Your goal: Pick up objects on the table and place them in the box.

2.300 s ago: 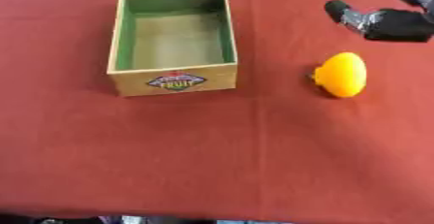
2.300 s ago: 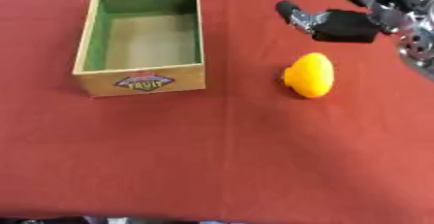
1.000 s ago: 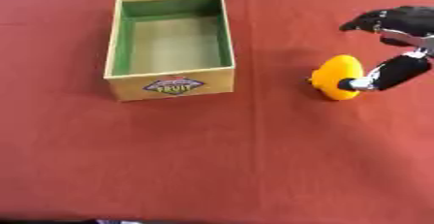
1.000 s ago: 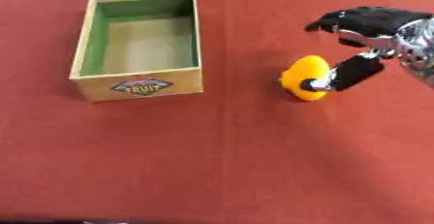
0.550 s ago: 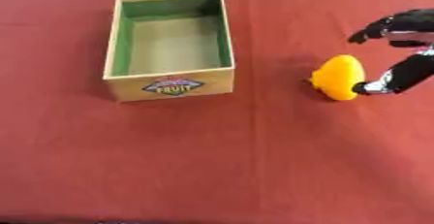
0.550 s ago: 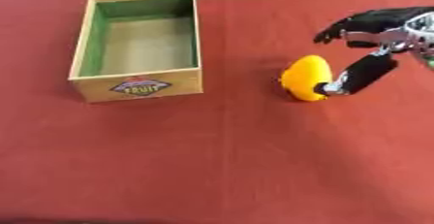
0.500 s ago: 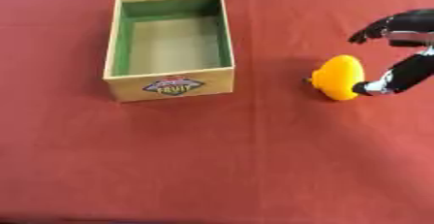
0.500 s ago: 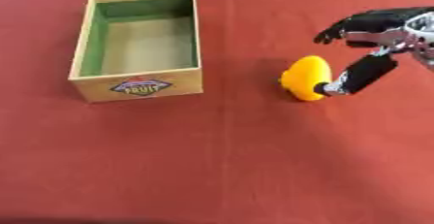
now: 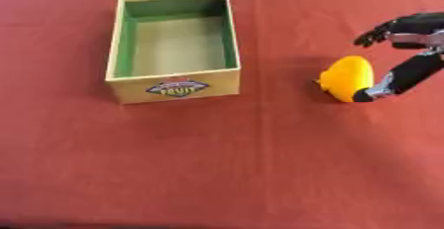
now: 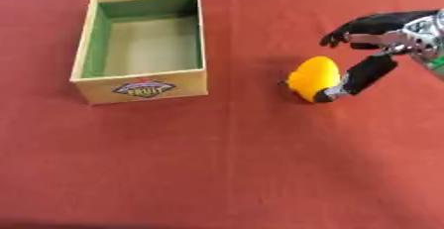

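Now: right hand (image 10: pixel 374 49) spread open by yellow fruit (image 10: pixel 313 79) near table's (image 10: pixel 217 163) right edge, thumb touching its near side, fingers above. Judgement: wrap both sides before lifting. Box (image 10: pixel 138 39) empty, far-left.

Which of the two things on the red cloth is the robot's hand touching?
The orange fruit: the right hand has its thumb against it. The box stands apart, untouched.
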